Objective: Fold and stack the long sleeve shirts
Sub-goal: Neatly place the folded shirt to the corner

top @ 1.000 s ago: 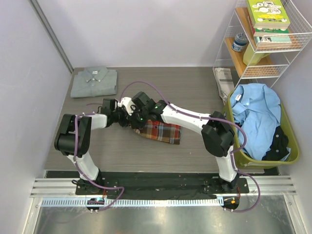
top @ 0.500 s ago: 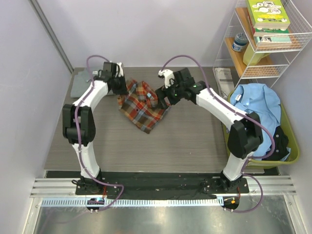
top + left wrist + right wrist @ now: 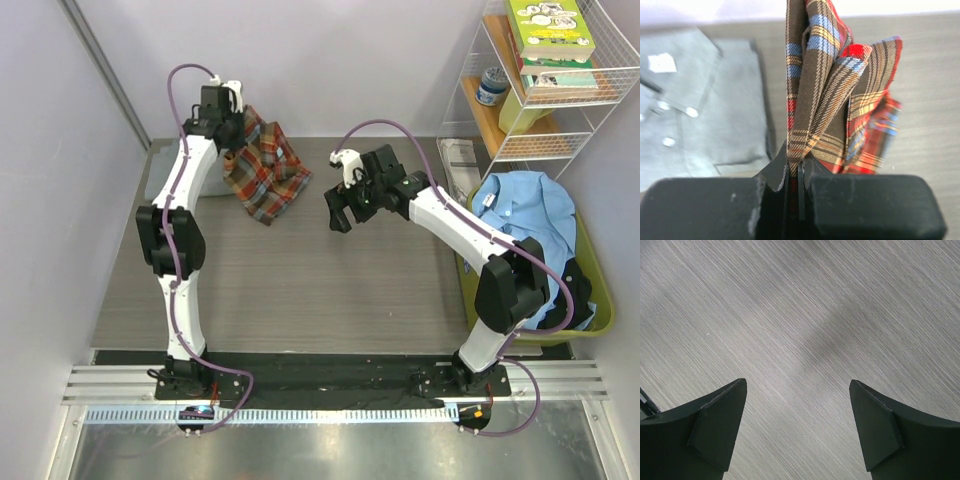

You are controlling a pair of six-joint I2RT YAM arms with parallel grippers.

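Observation:
My left gripper (image 3: 238,128) is raised at the back left, shut on a fold of the red-orange, brown and blue plaid shirt (image 3: 266,172), which hangs bunched from it. In the left wrist view the plaid cloth (image 3: 830,100) rises from the pinched jaws of the left gripper (image 3: 795,167). The folded pale grey shirt (image 3: 690,110) lies flat below and to the left; in the top view the grey shirt (image 3: 158,180) is mostly hidden by my left arm. My right gripper (image 3: 338,212) hovers open over bare table right of the plaid shirt, and the right wrist view shows the right gripper (image 3: 797,387) with nothing between its fingers.
An olive basket (image 3: 590,305) at the right table edge holds a crumpled blue shirt (image 3: 525,230) and dark cloth. A white wire shelf (image 3: 560,90) with books stands at the back right, a printed sheet (image 3: 460,165) beside it. Walls close off the left and back.
The right gripper has let go of the plaid shirt, opened and drawn away to the right. The left gripper has carried the shirt up and to the back left, over the grey shirt.

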